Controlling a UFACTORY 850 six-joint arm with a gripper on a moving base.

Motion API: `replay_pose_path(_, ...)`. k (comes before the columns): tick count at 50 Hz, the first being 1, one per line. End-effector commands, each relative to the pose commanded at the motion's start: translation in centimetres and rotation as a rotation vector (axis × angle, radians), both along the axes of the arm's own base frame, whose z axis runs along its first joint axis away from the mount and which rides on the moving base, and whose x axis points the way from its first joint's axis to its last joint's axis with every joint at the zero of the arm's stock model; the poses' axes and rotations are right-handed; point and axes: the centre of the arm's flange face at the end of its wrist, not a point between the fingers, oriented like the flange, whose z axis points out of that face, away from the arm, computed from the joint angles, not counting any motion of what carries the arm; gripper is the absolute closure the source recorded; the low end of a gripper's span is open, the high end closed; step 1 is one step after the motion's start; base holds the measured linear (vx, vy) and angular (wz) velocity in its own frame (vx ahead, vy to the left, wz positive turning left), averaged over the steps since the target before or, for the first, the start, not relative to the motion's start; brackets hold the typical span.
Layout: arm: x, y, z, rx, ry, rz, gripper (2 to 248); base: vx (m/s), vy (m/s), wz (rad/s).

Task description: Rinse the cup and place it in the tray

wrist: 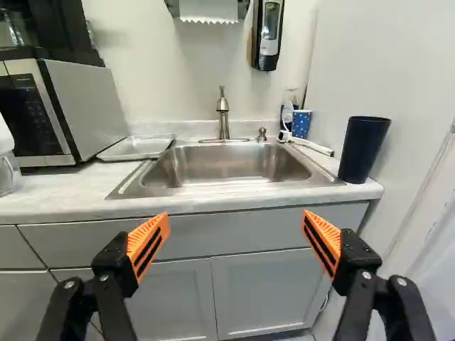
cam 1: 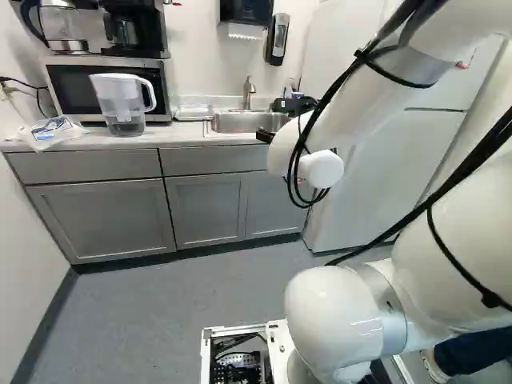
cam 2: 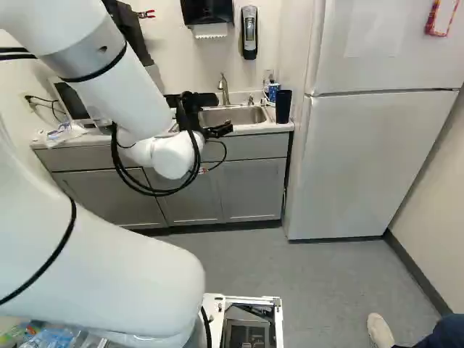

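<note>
Dark cup [wrist: 363,150] upright beside sink [wrist: 220,165], shallow tray [wrist: 136,148] beside microwave [wrist: 87,106]

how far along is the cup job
Done: nothing visibly; the dark cup stands on the counter beside the sink, not in the tray; I can't tell if it's been rinsed. In hand: nothing; the gripper is open and empty. Left, it seems: picking up the cup, rinsing it under the faucet, which shows no water, and setting it in the tray.

Tray [wrist: 136,148] beside sink [wrist: 224,167] — faucet [wrist: 223,119] behind, cup [wrist: 364,150] opposite
</note>
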Motion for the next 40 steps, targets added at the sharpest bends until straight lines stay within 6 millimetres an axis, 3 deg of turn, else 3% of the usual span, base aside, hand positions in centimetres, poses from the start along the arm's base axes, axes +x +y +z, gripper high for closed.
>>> replay_pose_path(40,2.2,0.0,3.8,0.000,-0.040,0.000,3,0.000,0.000,0.000)
